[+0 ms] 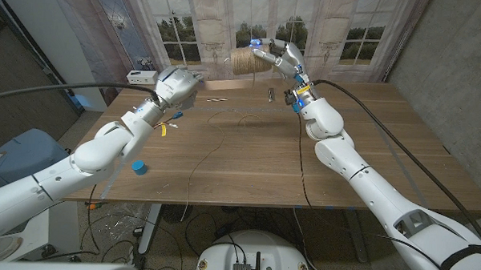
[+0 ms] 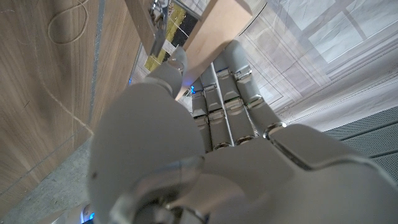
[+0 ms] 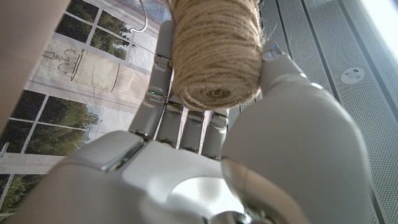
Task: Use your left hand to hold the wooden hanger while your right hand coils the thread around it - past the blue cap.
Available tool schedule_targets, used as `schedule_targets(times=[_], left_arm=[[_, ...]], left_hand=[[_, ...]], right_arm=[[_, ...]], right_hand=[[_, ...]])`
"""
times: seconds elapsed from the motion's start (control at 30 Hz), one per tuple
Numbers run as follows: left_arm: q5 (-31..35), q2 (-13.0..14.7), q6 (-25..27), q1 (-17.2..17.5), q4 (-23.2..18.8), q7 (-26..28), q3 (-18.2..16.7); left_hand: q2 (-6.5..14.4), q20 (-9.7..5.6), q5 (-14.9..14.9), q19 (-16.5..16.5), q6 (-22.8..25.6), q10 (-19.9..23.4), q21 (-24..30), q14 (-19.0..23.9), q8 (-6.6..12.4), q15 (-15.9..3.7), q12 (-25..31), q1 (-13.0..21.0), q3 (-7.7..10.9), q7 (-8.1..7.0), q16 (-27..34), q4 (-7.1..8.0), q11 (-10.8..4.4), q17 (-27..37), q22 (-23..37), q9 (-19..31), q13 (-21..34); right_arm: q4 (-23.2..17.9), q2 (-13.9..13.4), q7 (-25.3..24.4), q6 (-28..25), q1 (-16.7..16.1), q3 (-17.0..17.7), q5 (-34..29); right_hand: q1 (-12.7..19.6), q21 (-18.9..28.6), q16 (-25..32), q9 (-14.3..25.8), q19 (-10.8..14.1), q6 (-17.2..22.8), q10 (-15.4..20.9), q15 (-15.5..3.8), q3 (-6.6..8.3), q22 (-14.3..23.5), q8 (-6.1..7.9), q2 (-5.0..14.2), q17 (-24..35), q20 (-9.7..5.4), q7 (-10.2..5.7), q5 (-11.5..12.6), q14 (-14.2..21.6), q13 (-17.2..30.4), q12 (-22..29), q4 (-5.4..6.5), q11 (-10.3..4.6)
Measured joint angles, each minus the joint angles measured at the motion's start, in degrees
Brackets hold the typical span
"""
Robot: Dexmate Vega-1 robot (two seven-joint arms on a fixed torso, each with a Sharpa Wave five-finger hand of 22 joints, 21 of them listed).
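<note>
1. Left robot hand (image 1: 176,86) grips wooden hanger (image 2: 214,28), raised above the desk (image 1: 247,163); keep it steady.
2. Right robot hand (image 1: 282,58) clasps twine spool (image 1: 243,60), held high; keep thread (image 1: 208,146) taut.
3. Blue cap (image 1: 138,167) sits near desk's left front edge.

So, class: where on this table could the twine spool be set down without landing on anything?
Bare wood lies on the table's right half, beyond the right arm. Crowded: the left, with blue cap, loose thread and left hand.
</note>
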Motion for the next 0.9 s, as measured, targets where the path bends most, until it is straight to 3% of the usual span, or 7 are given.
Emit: schedule_targets(times=[0.53,0.9], left_arm=[[1.37,1.08,-1.56,0.78,-1.05,0.55,0.15],[2.41,1.81,-1.49,2.54,-1.65,2.35,-0.93]], left_hand=[[0.0,0.01,0.0,0.0,0.1,0.0,0.28,0.0,0.04,0.0,-0.24,0.0,0.07,-0.12,-0.07,-0.07,0.0,0.4,0.03,0.0,0.43],[0.0,0.02,0.0,0.01,0.1,0.19,0.27,0.0,0.05,0.0,-0.58,0.0,0.15,-0.12,-0.14,-0.15,-0.18,0.43,0.03,0.0,0.74]], right_arm=[[2.95,1.98,2.41,-8.74,5.33,-0.48,5.47],[3.78,1.16,0.59,-17.39,9.21,-0.56,6.37]], right_hand=[[0.31,2.13,-0.87,0.0,-0.4,0.2,0.38,-0.31,-0.29,-0.14,0.0,-0.31,0.09,0.4,0.2,0.0,0.94,0.01,-0.39,0.18,0.38],[0.53,2.69,-1.2,-0.01,-0.51,0.51,0.9,-0.34,-0.52,-0.46,0.0,-0.53,0.25,0.51,0.52,0.0,1.36,-0.01,-0.45,-0.04,0.91]])
